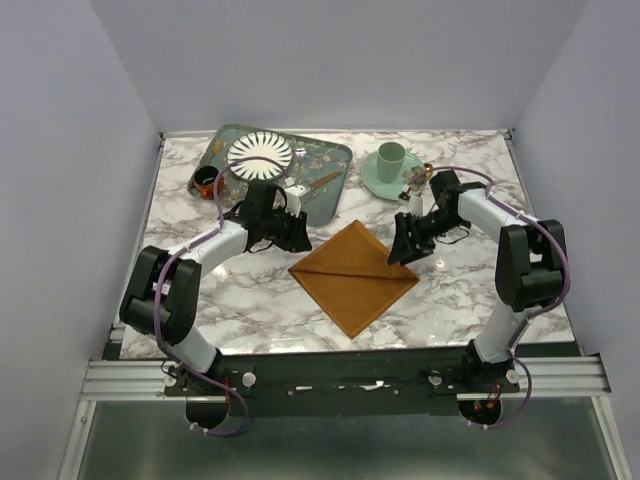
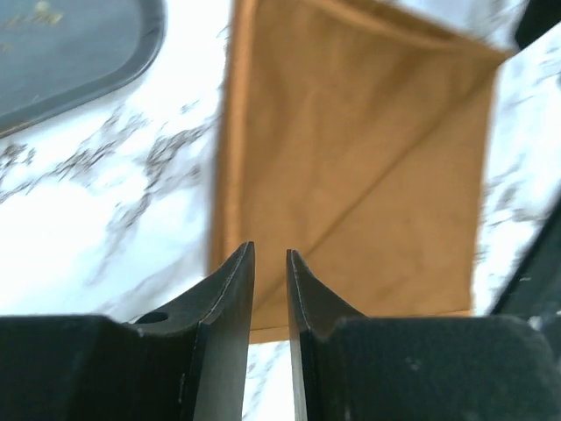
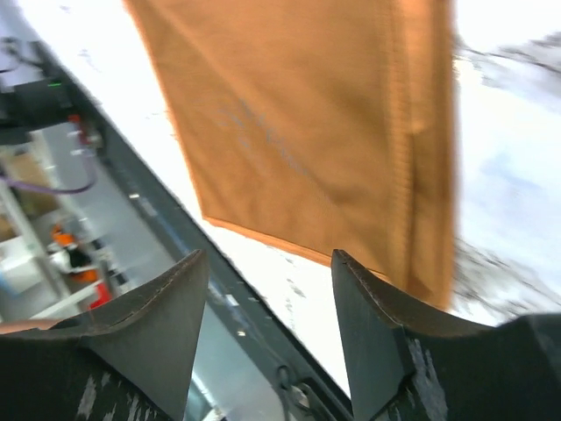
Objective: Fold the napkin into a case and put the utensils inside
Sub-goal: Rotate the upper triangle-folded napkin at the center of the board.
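Note:
The rust-orange napkin (image 1: 352, 275) lies flat as a diamond in the middle of the marble table, with a crease running across it. In the left wrist view the napkin (image 2: 351, 158) fills the middle, a folded edge along its left side. My left gripper (image 1: 298, 238) hovers at its left corner, and the left gripper (image 2: 271, 256) shows only a narrow gap with nothing in it. My right gripper (image 1: 405, 250) is by the right corner. It stands wide open (image 3: 267, 259) over the napkin (image 3: 289, 114) edge. One copper utensil (image 1: 322, 183) lies on the tray.
A patterned green tray (image 1: 335, 155) at the back holds a striped plate (image 1: 260, 155); its corner shows as tray (image 2: 70, 44). A small orange cup (image 1: 207, 180) stands at the tray's left. A green cup on a saucer (image 1: 390, 158) stands back right. The table's front rail (image 3: 175, 228) lies just past the napkin.

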Robot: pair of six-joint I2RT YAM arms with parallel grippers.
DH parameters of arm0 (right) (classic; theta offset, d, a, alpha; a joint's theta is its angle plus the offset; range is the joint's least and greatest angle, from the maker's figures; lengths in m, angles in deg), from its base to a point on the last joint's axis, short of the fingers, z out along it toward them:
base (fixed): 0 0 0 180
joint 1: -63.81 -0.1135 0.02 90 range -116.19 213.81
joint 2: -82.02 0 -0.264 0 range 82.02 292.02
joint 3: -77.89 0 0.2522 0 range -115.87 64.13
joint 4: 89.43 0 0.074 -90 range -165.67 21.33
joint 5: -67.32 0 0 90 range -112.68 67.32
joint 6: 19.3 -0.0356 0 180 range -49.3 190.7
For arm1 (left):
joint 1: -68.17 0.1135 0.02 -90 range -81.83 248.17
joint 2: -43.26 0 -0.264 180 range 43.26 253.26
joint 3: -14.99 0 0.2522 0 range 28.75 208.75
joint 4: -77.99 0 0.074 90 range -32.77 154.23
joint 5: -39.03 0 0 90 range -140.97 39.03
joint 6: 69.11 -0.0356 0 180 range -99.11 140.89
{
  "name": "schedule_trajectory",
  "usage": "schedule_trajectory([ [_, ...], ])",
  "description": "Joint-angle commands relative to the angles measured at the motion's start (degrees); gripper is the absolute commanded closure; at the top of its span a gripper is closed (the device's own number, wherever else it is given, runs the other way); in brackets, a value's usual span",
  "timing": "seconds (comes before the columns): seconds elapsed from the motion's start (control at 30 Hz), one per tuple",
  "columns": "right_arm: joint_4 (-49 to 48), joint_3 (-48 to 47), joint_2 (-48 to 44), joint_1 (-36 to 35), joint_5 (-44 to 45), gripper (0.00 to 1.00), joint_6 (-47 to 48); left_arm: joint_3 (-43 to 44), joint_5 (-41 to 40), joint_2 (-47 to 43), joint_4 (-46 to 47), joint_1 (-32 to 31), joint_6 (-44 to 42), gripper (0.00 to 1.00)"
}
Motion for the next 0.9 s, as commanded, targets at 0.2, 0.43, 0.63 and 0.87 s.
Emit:
schedule_trajectory([
  [0.2, 1.19, -2.13, 2.48, -0.17, 16.37, 0.34, 0.83, 0.32, -15.11, 4.38, -12.36, -4.67, -15.97, 0.67],
  [0.43, 1.54, -4.95, 5.91, -0.17, 16.99, 0.33, 1.79, -1.00, -15.38, 4.47, -15.17, -7.49, -18.87, 0.67],
  [0.63, 2.15, -7.14, 8.90, -0.17, 17.43, 0.33, 3.02, -0.21, -12.66, 3.95, -20.00, -8.98, -22.20, 0.70],
  [0.87, 3.65, -8.55, 10.05, -0.17, 15.05, 0.33, 4.96, 1.19, -6.69, 0.78, -27.91, -11.35, -30.38, 0.63],
])
